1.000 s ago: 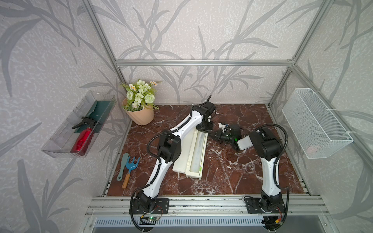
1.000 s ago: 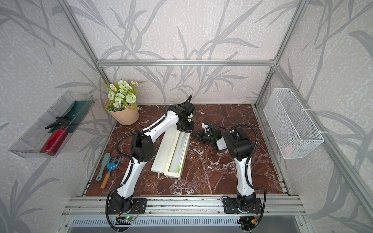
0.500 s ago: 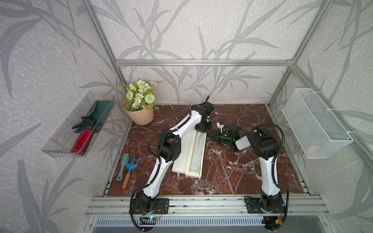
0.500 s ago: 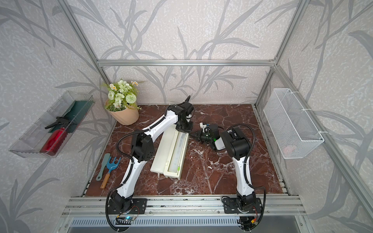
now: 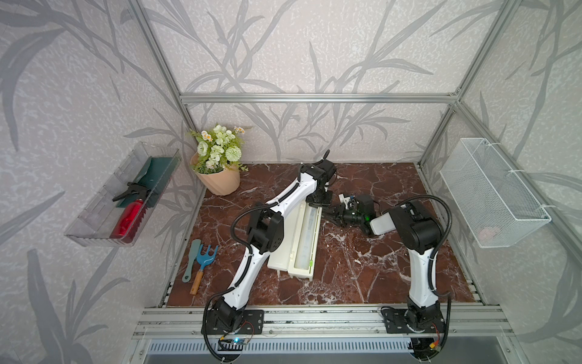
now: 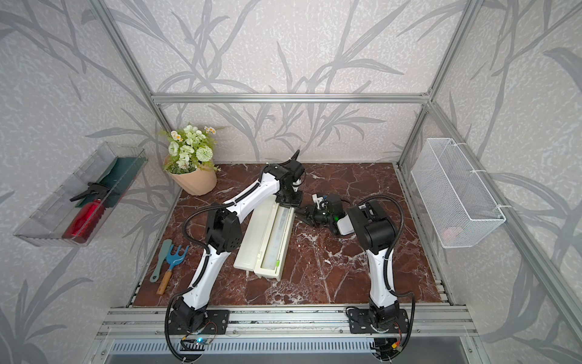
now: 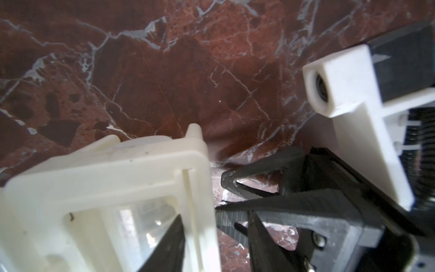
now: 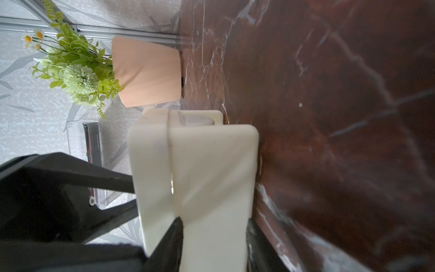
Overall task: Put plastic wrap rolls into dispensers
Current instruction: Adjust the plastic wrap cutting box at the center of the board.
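Dispenser [image 5: 301, 274]: long, narrow, cream-white plastic box. It lies flat on the red marble table [image 5: 362, 271] and is open. One end sits under the left gripper [image 7: 216, 214]. The body runs away from both grippers, toward the arm bases.

Lid [image 5: 281, 258]: folded out flat, plain inner face up. It lies along the side of the trough [image 7: 106, 172] farthest from the right gripper [image 5: 327, 216]. The left arm [image 5: 264, 230] crosses above part of it.

Trough: straight walls, rounded corners. A seam [image 8: 170, 150] runs down the end face nearest the right gripper. A small peg [image 7: 195, 128] stands off that end's corner. There is a tiny green tab [image 5: 310, 261] on the rim at the end farthest from the grippers.

Plastic wrap roll [image 5: 307, 234]: inside the trough, lengthwise, filling nearly its whole length. It is slim, translucent and whitish-grey. The film is glossy, with bright glints just under the left gripper's tip.

Left gripper: pointed down over the trough's end, jaws apart. One fingertip [image 7: 173, 240] hangs above the roll inside; the other is outside the side wall. It grips nothing.

Right gripper: low and level, aimed at the same end corner from the side opposite the lid. Jaws are apart and hold nothing, with the tips just beside the trough wall. Whether they touch it, cannot tell.
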